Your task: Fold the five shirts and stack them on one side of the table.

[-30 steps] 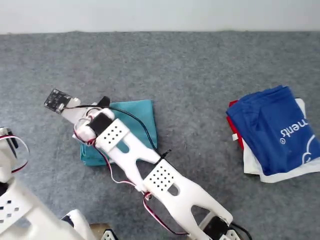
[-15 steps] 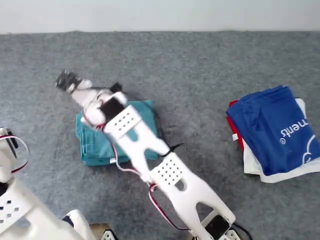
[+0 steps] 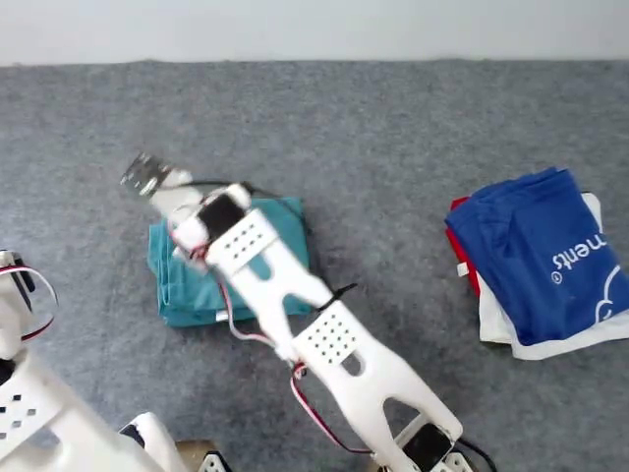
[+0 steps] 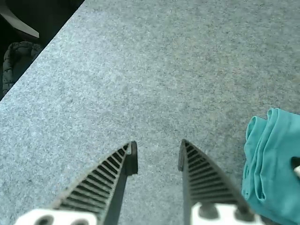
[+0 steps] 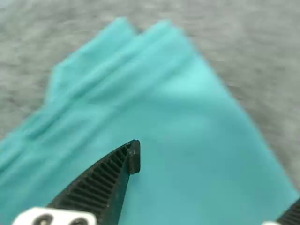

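Your right gripper (image 5: pixel 213 185) is hovering over the teal shirt (image 3: pixel 182 285), fingers spread wide and gripping nothing. The shirt is lying folded on the grey table (image 3: pixel 393 147), left of centre in the high view and well apart from the stack (image 3: pixel 536 261) at the right side (blue on top, red and white edges peeking out beneath). Your left gripper (image 4: pixel 158 157) is hanging over bare table just beside the shirt, its fingers also apart and empty. I am judging the shirt to be light, soft and floppy, so pinching the top layer alone is likely to pull the fold open. You are better off taking hold at a folded edge, catching all the layers together, and carrying it low to the stack.
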